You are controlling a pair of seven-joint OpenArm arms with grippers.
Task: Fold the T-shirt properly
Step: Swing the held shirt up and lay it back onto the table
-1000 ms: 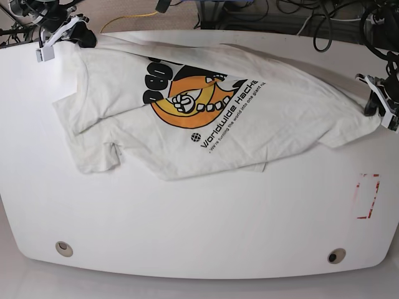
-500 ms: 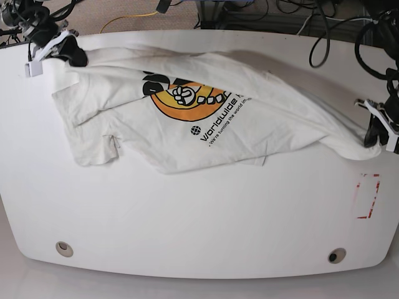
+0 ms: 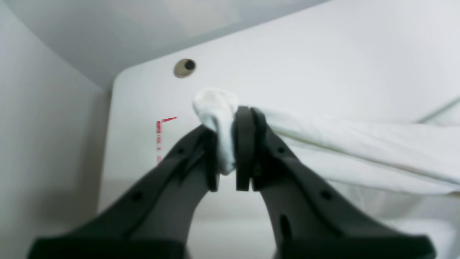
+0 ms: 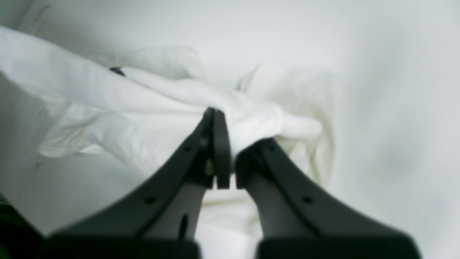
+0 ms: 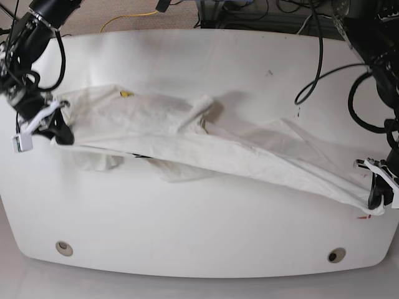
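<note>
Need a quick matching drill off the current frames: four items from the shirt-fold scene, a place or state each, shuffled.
Column 1:
1. left gripper
2. right gripper
3. T-shirt
4. red marking

Column 2:
A. stretched in a long band across the table
B. shut on cloth at the base view's right edge
C. on the tabletop near the left gripper
D. shut on cloth at the base view's left edge

Pairs: 1-B, 2-D, 3-A, 4-C
</note>
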